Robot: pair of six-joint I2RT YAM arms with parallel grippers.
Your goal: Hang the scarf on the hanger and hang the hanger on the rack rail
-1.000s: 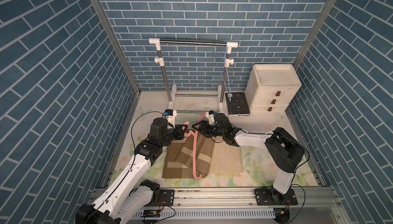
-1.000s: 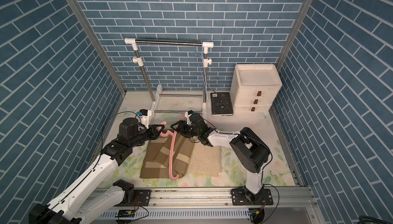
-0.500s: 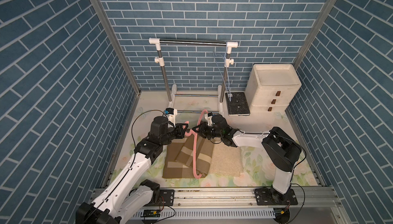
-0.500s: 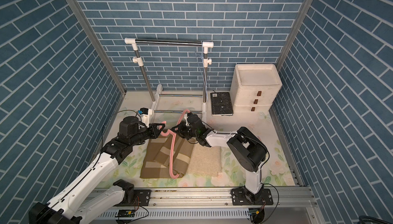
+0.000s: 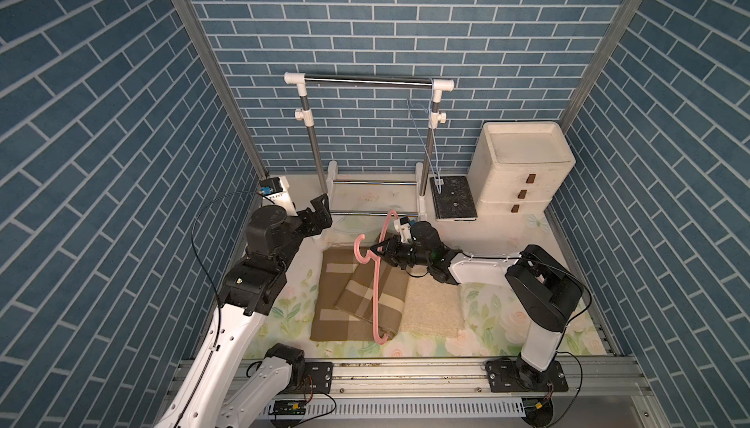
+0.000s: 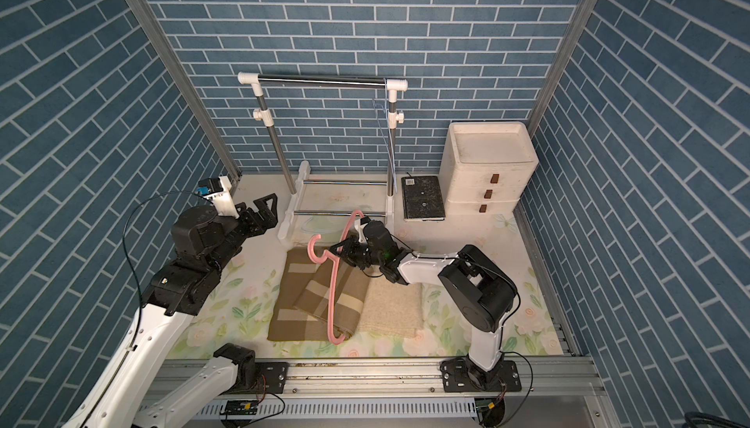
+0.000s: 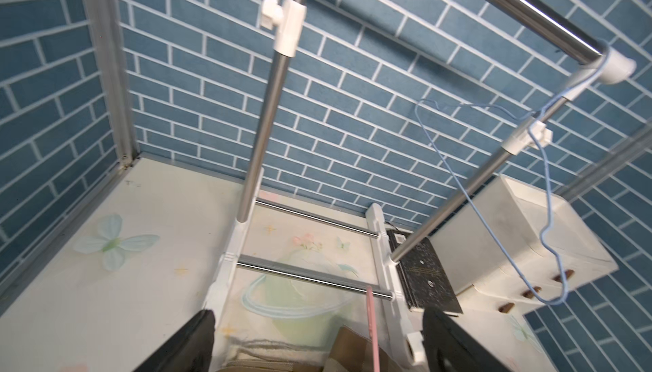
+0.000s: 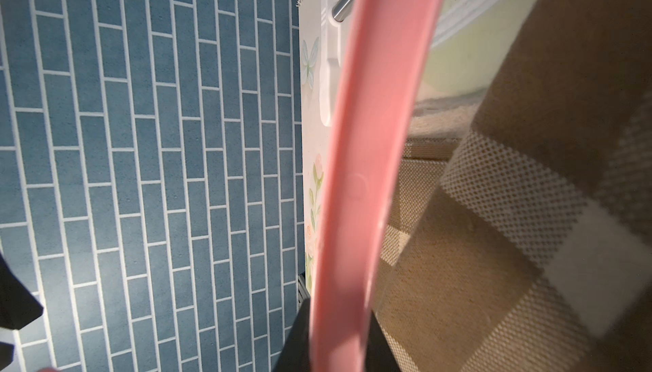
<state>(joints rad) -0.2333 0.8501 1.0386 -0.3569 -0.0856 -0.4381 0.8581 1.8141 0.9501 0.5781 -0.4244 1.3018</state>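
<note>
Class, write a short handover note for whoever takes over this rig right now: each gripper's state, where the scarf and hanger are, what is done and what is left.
Left gripper: open, empty, raised near the foot of the rack.
Right gripper: shut on the pink hanger near its hook.
Scarf: folded on the table; the hanger is held up above it.
Done: hanger gripped.
To do: drape the scarf over the hanger; it does not look hung yet.
</note>
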